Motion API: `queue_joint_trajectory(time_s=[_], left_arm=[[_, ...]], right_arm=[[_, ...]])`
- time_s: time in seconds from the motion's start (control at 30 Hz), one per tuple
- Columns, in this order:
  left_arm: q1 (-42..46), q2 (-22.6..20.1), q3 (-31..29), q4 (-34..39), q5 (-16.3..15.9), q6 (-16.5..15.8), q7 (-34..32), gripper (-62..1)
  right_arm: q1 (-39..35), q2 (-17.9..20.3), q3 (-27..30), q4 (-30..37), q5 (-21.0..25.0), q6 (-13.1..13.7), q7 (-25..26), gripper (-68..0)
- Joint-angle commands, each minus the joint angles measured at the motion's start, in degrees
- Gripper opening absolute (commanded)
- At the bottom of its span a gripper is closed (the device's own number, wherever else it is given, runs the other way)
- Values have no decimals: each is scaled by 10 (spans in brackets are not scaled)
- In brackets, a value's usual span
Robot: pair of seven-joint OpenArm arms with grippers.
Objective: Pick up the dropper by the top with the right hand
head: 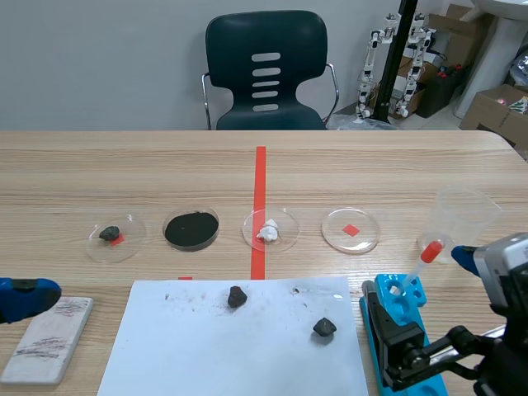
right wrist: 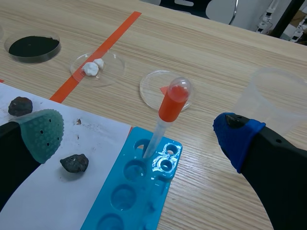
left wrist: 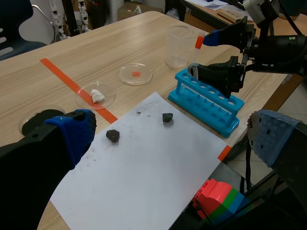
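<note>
Your right hand (right wrist: pixel 139 135) stands wide open: centre it on the dropper (right wrist: pixel 165 117) at its orange top, close gently, lift straight up from the blue rack (right wrist: pixel 125 196).

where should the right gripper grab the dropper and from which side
I'd take the dropper by its orange-red bulb, the top part standing clear of the blue rack. It leans slightly in an end hole, so bring the open right gripper in from the robot's side, one finger either side of the bulb.
</note>
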Motion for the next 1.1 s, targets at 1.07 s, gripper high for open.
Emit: queue_joint_trajectory(time_s=[1.07], left_arm=[[3,-2,1,4,-3,-1,-7,14]], right_arm=[[27,3,2,9,-2,-17,15,-207]])
